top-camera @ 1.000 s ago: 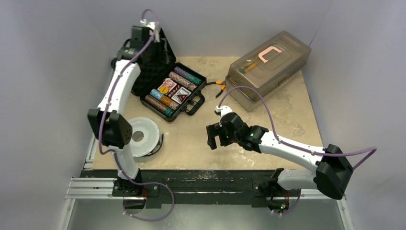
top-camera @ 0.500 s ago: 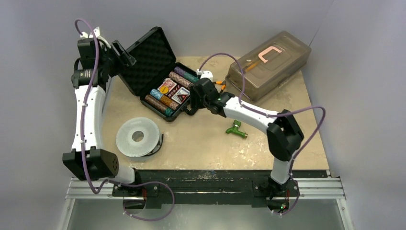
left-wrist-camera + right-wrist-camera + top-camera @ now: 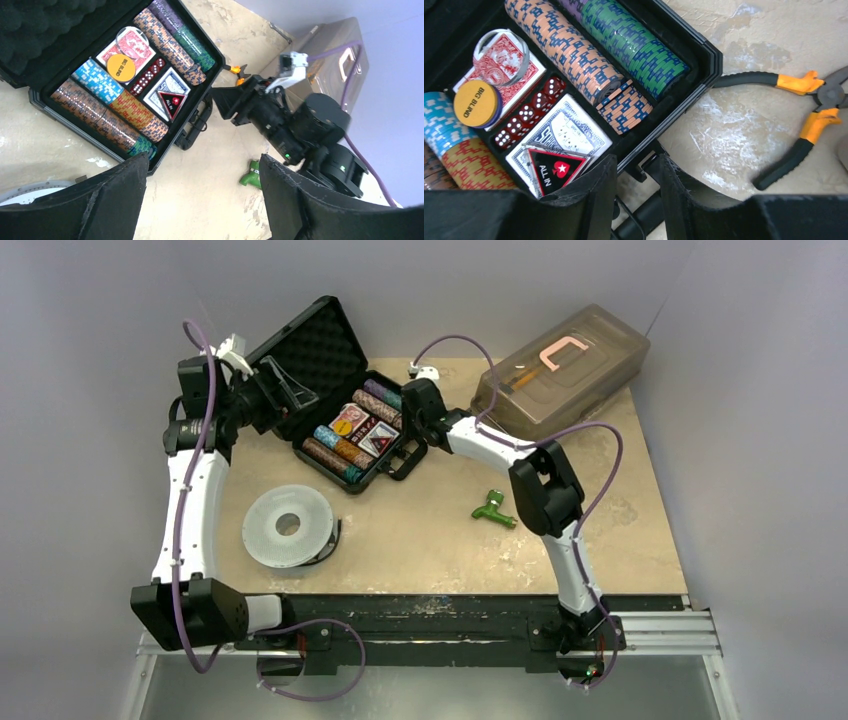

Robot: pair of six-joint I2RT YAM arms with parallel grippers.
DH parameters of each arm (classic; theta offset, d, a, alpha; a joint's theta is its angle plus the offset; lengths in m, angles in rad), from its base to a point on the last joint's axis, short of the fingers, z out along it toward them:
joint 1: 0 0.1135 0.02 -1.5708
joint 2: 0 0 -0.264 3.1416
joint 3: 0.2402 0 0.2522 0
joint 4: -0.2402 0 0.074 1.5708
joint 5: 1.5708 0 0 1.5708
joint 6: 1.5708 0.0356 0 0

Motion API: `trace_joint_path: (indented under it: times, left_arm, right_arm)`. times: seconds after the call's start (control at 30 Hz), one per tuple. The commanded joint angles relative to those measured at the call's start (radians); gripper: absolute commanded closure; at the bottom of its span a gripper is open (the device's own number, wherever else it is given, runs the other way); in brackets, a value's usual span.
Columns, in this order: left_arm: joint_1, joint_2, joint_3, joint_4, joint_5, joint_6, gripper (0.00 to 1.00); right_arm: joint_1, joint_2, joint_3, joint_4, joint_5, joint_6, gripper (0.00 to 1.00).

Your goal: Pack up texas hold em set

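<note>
The texas hold em set's black case lies open at the table's back left, its foam lid raised. Inside are chip rows, a red deck, a blue deck, dice, a yellow button and the triangle marker. My right gripper straddles the case's front wall by the handle, one finger inside and one outside, with the jaws narrowed and a gap still showing. My left gripper hovers wide open by the lid's left edge, holding nothing.
A green toy faucet lies on the table right of the case. Orange-handled pliers lie just right of the case's right corner. A translucent grey box stands at the back right. A white spool lies at the front left.
My right arm swung from the table's front middle to the case's front wall, its jaws narrowing; the faucet now shows on the table. My left gripper opened wider and returned beside the lid.
</note>
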Motion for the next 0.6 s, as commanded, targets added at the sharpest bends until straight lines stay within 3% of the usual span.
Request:
trace_joint_path:
  times: [0.0, 0.37, 0.57]
  left_arm:
    - [-0.015, -0.058, -0.025, 0.047, 0.051, 0.03, 0.21]
    - [-0.065, -0.111, -0.089, 0.045, 0.05, 0.049, 0.21]
    - [-0.064, -0.12, -0.096, 0.032, 0.04, 0.067, 0.21]
  right_arm:
    - [0.003, 0.022, 0.075, 0.072, -0.031, -0.039, 0.65]
    - [-0.01, 0.114, 0.206, 0.066, -0.027, -0.057, 0.59]
    - [-0.015, 0.177, 0.289, 0.053, -0.065, -0.056, 0.65]
